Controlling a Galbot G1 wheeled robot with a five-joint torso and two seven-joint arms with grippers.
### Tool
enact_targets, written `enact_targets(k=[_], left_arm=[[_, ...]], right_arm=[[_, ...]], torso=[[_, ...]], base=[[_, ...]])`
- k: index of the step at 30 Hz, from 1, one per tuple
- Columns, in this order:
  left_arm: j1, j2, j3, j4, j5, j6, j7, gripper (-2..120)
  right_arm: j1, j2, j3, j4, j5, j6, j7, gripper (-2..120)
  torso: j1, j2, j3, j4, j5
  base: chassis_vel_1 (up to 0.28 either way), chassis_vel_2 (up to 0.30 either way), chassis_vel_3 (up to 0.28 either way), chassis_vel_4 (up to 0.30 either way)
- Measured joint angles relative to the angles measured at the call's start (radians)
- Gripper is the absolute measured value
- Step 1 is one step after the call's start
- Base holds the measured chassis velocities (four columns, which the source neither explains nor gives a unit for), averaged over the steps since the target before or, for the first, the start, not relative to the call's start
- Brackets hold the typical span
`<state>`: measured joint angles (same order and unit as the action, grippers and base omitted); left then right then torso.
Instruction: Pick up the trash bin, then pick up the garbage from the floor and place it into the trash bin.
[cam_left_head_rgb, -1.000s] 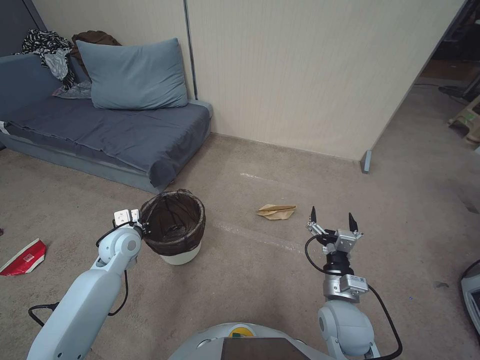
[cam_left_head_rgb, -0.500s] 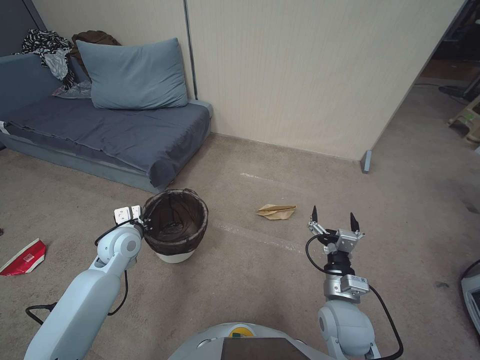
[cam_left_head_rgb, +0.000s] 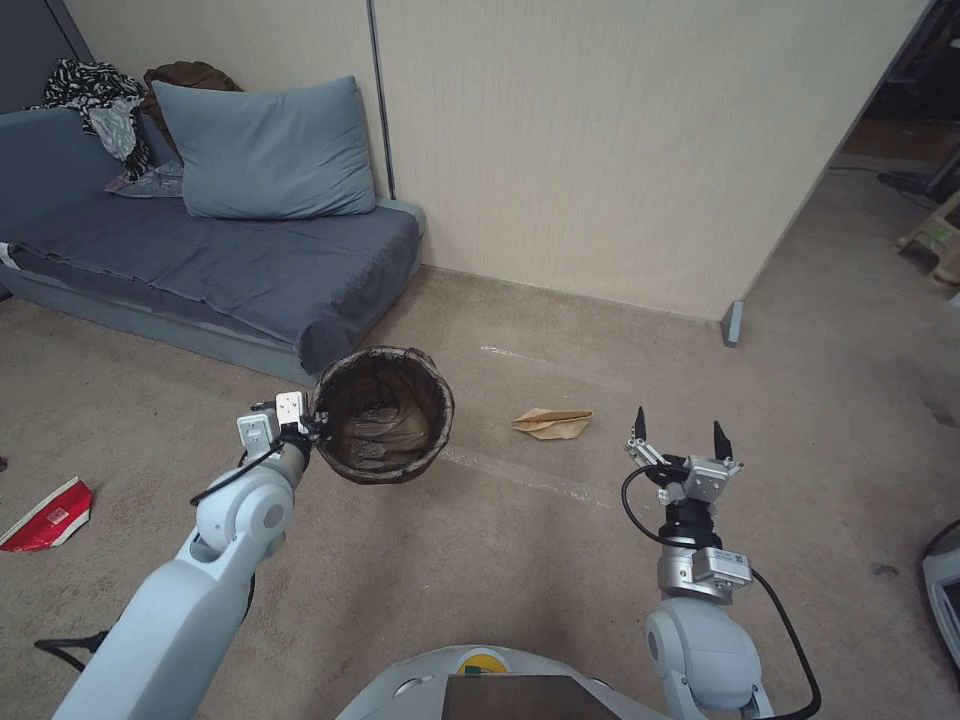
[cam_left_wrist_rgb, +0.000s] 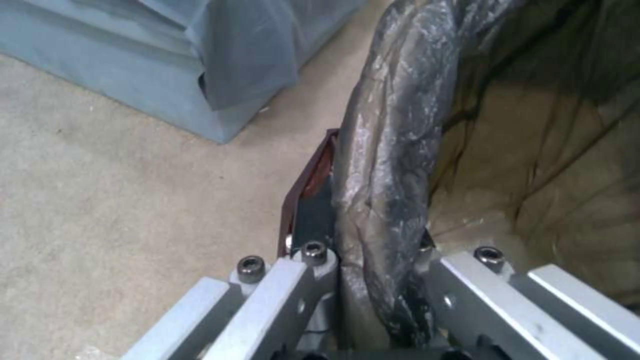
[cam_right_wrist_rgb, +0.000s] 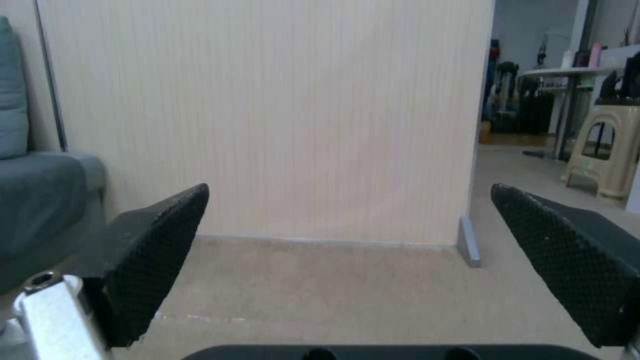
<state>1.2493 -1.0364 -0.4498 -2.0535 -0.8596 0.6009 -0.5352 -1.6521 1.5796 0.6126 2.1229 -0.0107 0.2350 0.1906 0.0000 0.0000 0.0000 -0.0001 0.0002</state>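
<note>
The trash bin (cam_left_head_rgb: 385, 415), wrapped in its dark liner, hangs above the floor in the head view, tilted so its mouth faces me. My left gripper (cam_left_head_rgb: 315, 428) is shut on the bin's rim; the left wrist view shows the lined rim (cam_left_wrist_rgb: 387, 165) pinched between the fingers. A tan folded paper (cam_left_head_rgb: 552, 423) lies on the carpet to the right of the bin. A red-and-white wrapper (cam_left_head_rgb: 45, 517) lies at the far left. My right gripper (cam_left_head_rgb: 680, 432) is open, pointing up, just right of the tan paper; its black pads (cam_right_wrist_rgb: 157, 260) stand wide apart.
A blue-grey sofa (cam_left_head_rgb: 210, 270) with a pillow stands at the back left, its corner close behind the bin. A beige partition wall (cam_left_head_rgb: 600, 150) runs behind the paper, ending at a grey foot (cam_left_head_rgb: 733, 323). Open carpet lies to the right, with a stool (cam_left_head_rgb: 935, 235) beyond.
The left arm has lifted the bin off the floor and carried it right and forward, tilting it. The right gripper has shifted slightly right and higher in the picture.
</note>
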Motion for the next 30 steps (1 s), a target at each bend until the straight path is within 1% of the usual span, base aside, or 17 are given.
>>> enact_targets(k=[2, 5, 10, 12, 13, 15, 16, 18, 19, 23, 25, 27, 30], left_arm=[[0.012, -0.012, -0.003, -0.01, 0.021, -0.009, 0.012, 4], [0.062, -0.052, -0.011, -0.046, 0.081, -0.04, 0.044, 4], [0.107, -0.084, -0.015, -0.085, 0.107, -0.049, 0.056, 4], [0.146, -0.106, -0.017, -0.125, 0.131, -0.05, 0.066, 4], [0.146, -0.106, -0.017, -0.125, 0.131, -0.05, 0.066, 4], [0.217, -0.129, -0.013, -0.187, 0.216, -0.072, 0.1, 4], [0.217, -0.129, -0.013, -0.187, 0.216, -0.072, 0.1, 4], [0.259, -0.137, 0.0, -0.215, 0.273, -0.093, 0.118, 4], [0.259, -0.137, 0.0, -0.215, 0.273, -0.093, 0.118, 4], [0.311, -0.139, 0.035, -0.244, 0.345, -0.122, 0.135, 4], [0.323, -0.141, 0.038, -0.25, 0.36, -0.127, 0.138, 4], [0.357, -0.152, 0.045, -0.264, 0.392, -0.129, 0.144, 4], [0.375, -0.166, 0.055, -0.267, 0.416, -0.13, 0.147, 4]], right_arm=[[0.0, 0.0, 0.002, 0.002, 0.001, 0.0, 0.0, 100], [0.001, 0.0, 0.007, 0.005, 0.003, 0.0, 0.001, 100], [0.002, 0.0, 0.008, 0.005, 0.005, -0.001, 0.002, 100], [0.004, 0.0, 0.009, 0.005, 0.005, -0.001, 0.002, 100], [0.004, 0.0, 0.009, 0.005, 0.005, -0.001, 0.002, 100], [0.004, -0.004, 0.014, 0.005, 0.006, -0.001, 0.002, 100], [0.004, -0.004, 0.014, 0.005, 0.006, -0.001, 0.002, 100], [0.0, -0.011, 0.024, 0.007, 0.006, 0.003, 0.006, 100], [0.0, -0.011, 0.024, 0.007, 0.006, 0.003, 0.006, 100], [-0.007, -0.013, 0.036, 0.017, 0.007, 0.008, 0.014, 100], [-0.007, -0.015, 0.037, 0.017, 0.006, 0.009, 0.015, 100], [-0.009, -0.022, 0.039, 0.017, 0.004, 0.011, 0.019, 100], [-0.008, -0.027, 0.04, 0.017, 0.003, 0.013, 0.021, 100]], torso=[[0.0, 0.0, 0.0, -0.0004, 0.0002], [0.0, 0.0, 0.0, 0.0001, -0.0002], [0.0, 0.0, 0.0, 0.0002, -0.0002], [0.0, 0.0, 0.0, 0.0002, 0.0001], [0.0, 0.0, 0.0, 0.0002, 0.0001], [0.0, 0.0, 0.0, 0.0001, 0.0002], [0.0, 0.0, 0.0, 0.0001, 0.0002], [0.0, 0.0, 0.0, 0.0001, 0.0], [0.0, 0.0, 0.0, 0.0001, 0.0], [0.0, 0.0, 0.0, 0.0, -0.0001], [0.0, 0.0, 0.0, 0.0, -0.0001], [0.0, 0.0, 0.0, 0.0, 0.0], [0.0, 0.0, 0.0, 0.0001, 0.0]], base=[[0.0, 0.0, 0.0, 0.0], [0.0, 0.0, 0.0, 0.0], [0.0, 0.0, 0.0, 0.0], [0.0, 0.0, 0.0, 0.0], [0.0, 0.0, 0.0, 0.0], [0.0, 0.0, 0.0, 0.0], [0.0, 0.0, 0.0, 0.0], [0.0, 0.0, 0.0, 0.0], [0.0, 0.0, 0.0, 0.0], [0.0, 0.0, 0.0, 0.0], [0.0, 0.0, 0.0, 0.0], [0.0, 0.0, 0.0, 0.0], [0.0, 0.0, 0.0, 0.0]])
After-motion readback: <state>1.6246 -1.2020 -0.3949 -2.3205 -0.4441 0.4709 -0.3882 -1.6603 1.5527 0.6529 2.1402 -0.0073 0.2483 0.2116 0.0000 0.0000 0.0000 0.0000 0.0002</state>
